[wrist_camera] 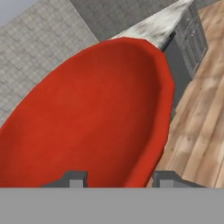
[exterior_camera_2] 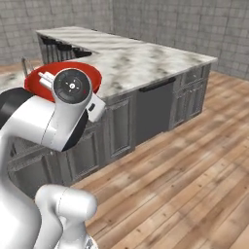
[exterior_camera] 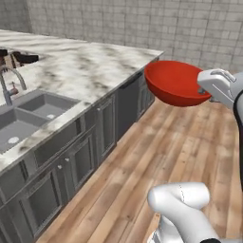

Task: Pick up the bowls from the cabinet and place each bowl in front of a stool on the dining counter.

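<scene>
A glossy red bowl (exterior_camera: 173, 83) hangs in the air just off the corner of a marble worktop, over the wooden floor. My gripper (exterior_camera: 210, 93) is shut on its rim from the right. In the hand view the bowl (wrist_camera: 96, 113) spreads wide, and its rim passes between the two fingertips of the gripper (wrist_camera: 122, 179). From the right base view the bowl (exterior_camera_2: 92, 78) peeks out behind my arm. The cabinet and the dining counter are out of view.
A marble worktop (exterior_camera: 80, 66) on dark grey drawer cabinets (exterior_camera: 76, 156) runs along the left, with a sink (exterior_camera: 28, 114) and faucet (exterior_camera: 9, 83). A dark dishwasher panel (exterior_camera_2: 153, 112) sits under the worktop. Open wooden floor (exterior_camera_2: 194, 175) lies to the right.
</scene>
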